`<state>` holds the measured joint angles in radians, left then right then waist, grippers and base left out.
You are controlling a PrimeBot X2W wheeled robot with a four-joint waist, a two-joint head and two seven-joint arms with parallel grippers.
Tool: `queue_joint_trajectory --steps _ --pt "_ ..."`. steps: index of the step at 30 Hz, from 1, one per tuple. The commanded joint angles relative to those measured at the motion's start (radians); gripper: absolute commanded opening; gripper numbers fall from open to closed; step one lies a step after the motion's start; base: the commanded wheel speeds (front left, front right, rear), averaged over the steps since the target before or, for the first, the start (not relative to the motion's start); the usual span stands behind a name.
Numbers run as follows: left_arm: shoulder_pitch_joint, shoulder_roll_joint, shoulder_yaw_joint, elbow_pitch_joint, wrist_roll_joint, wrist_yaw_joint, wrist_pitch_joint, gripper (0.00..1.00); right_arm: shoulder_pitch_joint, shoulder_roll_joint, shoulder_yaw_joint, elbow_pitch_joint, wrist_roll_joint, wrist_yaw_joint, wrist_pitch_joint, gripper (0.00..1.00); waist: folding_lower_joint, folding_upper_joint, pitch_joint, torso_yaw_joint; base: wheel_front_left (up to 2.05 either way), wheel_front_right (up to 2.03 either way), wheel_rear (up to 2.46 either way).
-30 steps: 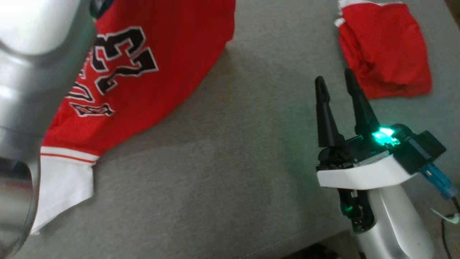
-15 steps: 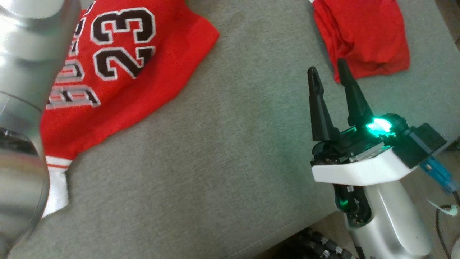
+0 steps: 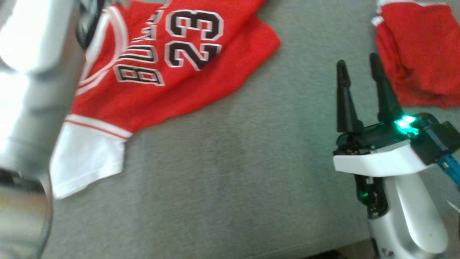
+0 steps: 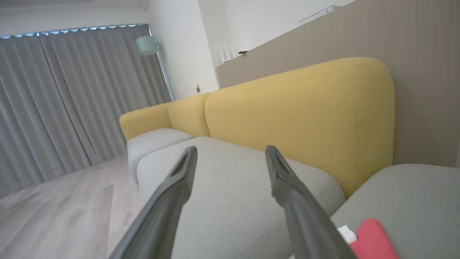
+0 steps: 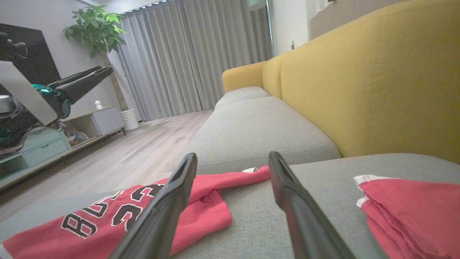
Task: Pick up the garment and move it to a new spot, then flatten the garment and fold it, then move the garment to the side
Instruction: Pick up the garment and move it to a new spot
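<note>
Jersey (image 3: 172,72) number 23 lies rumpled on the far left of the sofa seat (image 3: 233,162), touched by neither pincer. The left gripper (image 4: 230,151) and right gripper (image 3: 357,60) both stand spread and empty. Relocation seems done; flattening, folding and moving aside remain.

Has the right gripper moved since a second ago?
No: the right gripper stays at the left edge of the folded red cloth; the camera shifted.

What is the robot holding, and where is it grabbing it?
Nothing. The left gripper and the right gripper are both open and empty; the red jersey lies loose on the sofa.
</note>
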<state>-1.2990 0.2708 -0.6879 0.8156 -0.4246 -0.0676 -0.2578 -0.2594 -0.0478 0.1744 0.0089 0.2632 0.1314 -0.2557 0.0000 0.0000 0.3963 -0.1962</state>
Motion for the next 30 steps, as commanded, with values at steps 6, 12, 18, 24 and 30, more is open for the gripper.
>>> queue_joint_trajectory --steps 6,12,18,24,30 --pt "0.265 0.045 0.111 -0.227 -0.043 0.047 -0.004 1.0 0.037 -0.002 -0.054 -0.013 -0.06 -0.001 -0.006 1.0 0.0 0.0 -0.124 0.164 0.0 0.0 0.0" --pt "0.514 0.027 0.175 -0.402 -0.064 0.094 -0.004 1.0 0.074 -0.002 -0.086 -0.004 -0.076 -0.001 -0.006 1.0 0.0 0.0 -0.18 0.217 0.0 0.0 0.0" --pt "0.787 -0.026 0.245 -0.556 -0.075 0.149 -0.004 1.0 0.137 -0.002 -0.104 0.009 -0.075 -0.001 -0.006 1.0 0.0 0.0 -0.238 0.248 0.0 0.0 0.0" --pt "0.993 -0.076 0.308 -0.618 -0.041 0.184 -0.004 1.0 0.177 -0.002 -0.101 0.024 -0.067 -0.001 -0.006 1.0 0.0 0.0 -0.268 0.248 0.0 0.0 0.0" --pt "1.096 -0.141 0.389 -0.659 0.0 0.166 -0.004 1.0 0.184 -0.002 -0.103 0.027 -0.057 -0.001 -0.006 1.0 0.0 0.0 -0.26 0.246 0.0 0.0 0.0"
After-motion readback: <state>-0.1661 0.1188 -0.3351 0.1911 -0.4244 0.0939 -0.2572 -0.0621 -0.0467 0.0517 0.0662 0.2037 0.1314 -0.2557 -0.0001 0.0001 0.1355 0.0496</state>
